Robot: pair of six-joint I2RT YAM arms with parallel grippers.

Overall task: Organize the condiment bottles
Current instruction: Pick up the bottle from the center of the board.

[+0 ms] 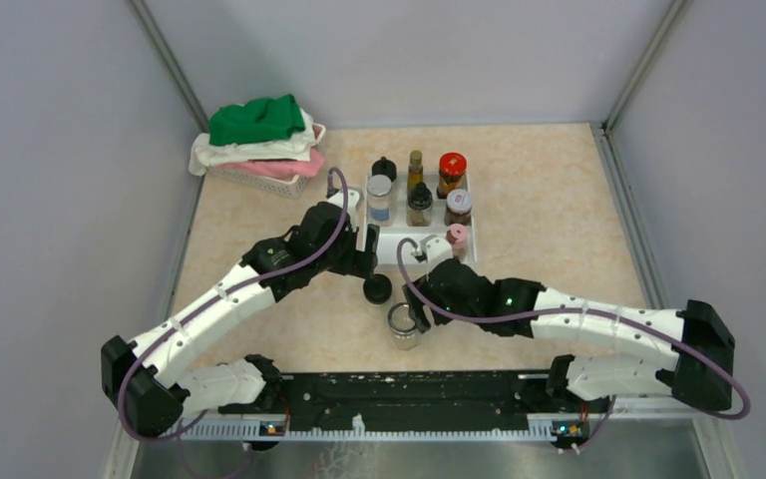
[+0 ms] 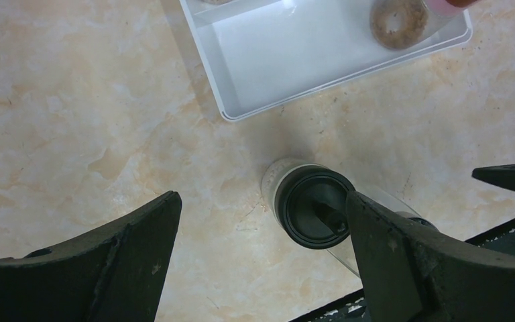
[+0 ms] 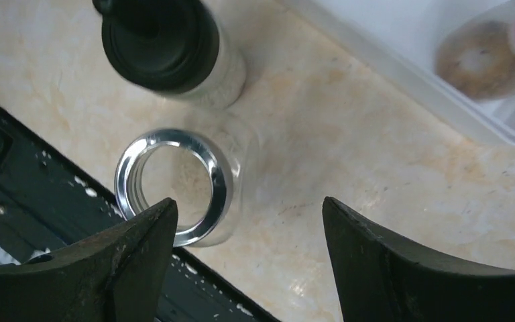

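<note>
Where the left gripper [image 2: 261, 201] hangs: jaws spread wide, nothing between them; the black-capped jar [image 2: 312, 208] stands upright on the table just inside the right finger.
Likely reason: it looks lined up to straddle that jar and close on its cap or shoulder.
Right gripper [image 3: 248, 204]: jaws apart and empty, only bare table between them; the silver-rimmed jar [image 3: 174, 184] stands beside one finger, not between the two.
Likely reason: it may be shifting over to take that jar; I cannot be sure.
Loose jars: the two stand near each other, in front of the white tray [image 2: 288, 54], not in it.
Silver-rimmed jar's inside: looks empty, the tabletop shows through the top; open or clear-lidded, I cannot tell.
Tray, front step: one pink-capped jar [image 1: 457, 237] of brownish stuff at the right end; the rest bare, so probably meant for the loose pair.
Tray, back steps: more capped bottles upright in rows, the slim amber bottle [image 1: 415, 168] among them.
</note>
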